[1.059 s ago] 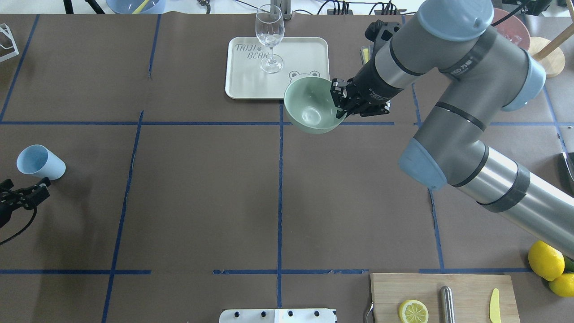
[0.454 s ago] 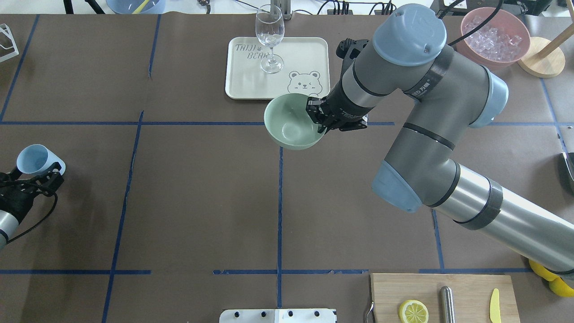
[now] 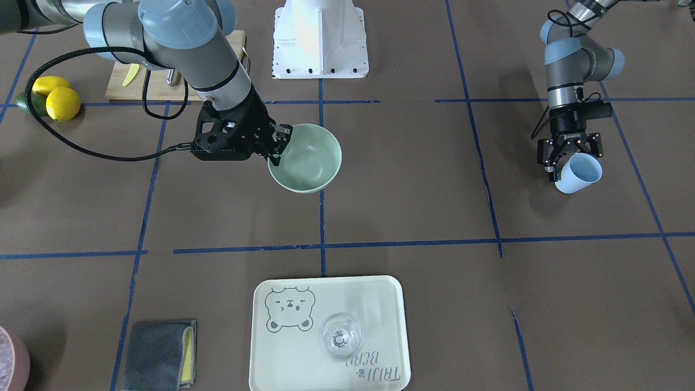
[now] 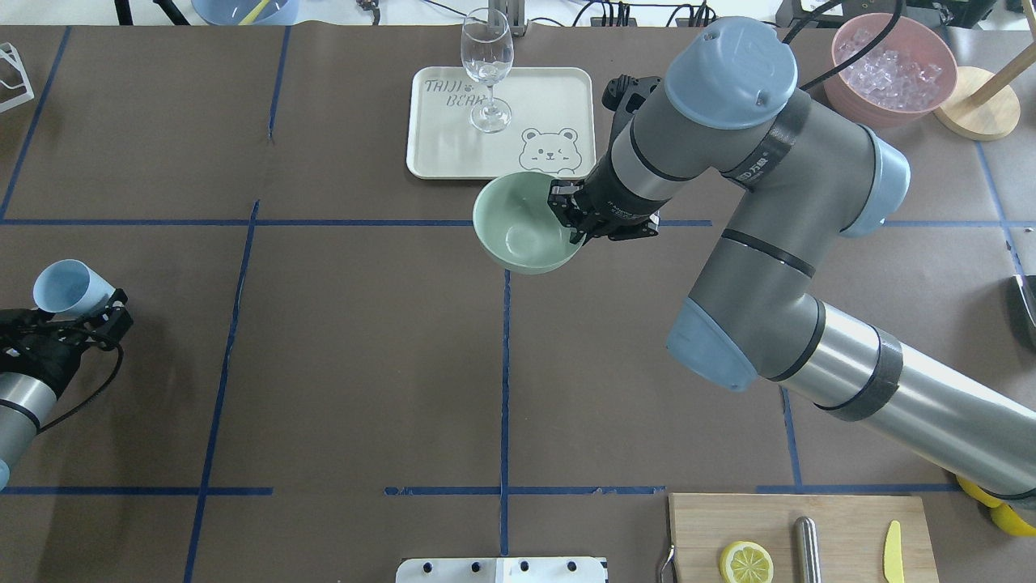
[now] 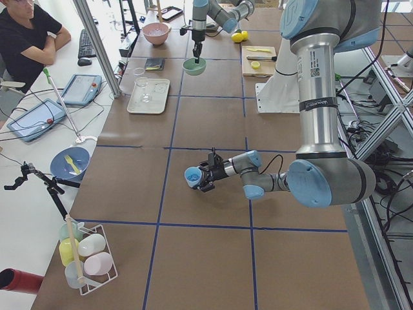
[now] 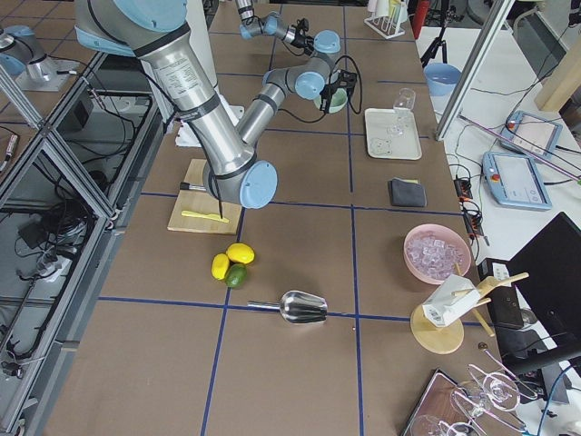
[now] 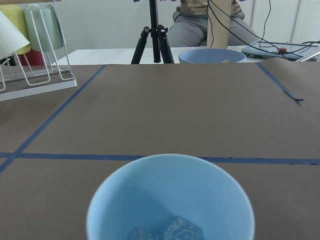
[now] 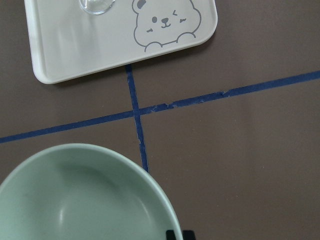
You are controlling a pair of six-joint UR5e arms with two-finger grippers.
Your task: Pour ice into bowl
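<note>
Table: the table point(image 4: 364, 364) is covered with brown paper and crossed by blue tape lines.
Right arm: the right arm point(image 4: 777, 243) reaches over to the middle of the far side.
Tray: the pale tray point(image 4: 429, 158) with a bear drawing lies near the far edge, and a clear glass point(image 4: 487, 73) stands on it.
Bowl: the bowl point(image 4: 518, 235) is empty, mouth up, just beside the tray's near edge and over a crossing of tape lines. It looks stiff and matte, so the rim should be a safe place to hold.
Right gripper: the right gripper point(image 4: 569, 220) pinches the bowl's rim, one finger inside and one outside.
Cup: the blue cup point(image 3: 580, 172) is far out on the robot's left, well apart from the bowl. I judge it light, smooth and tapered; best held low on the wall, mouth left free.
Left gripper: the left gripper point(image 3: 571, 161) has its fingers on both sides of the cup; whether they already press it, I cannot tell.
Ice: the ice point(image 7: 176, 231) lies at the cup's bottom, a few clear cubes. They are probably hard and slippery and may slide out all together, so a slow tilt is wise.
</note>
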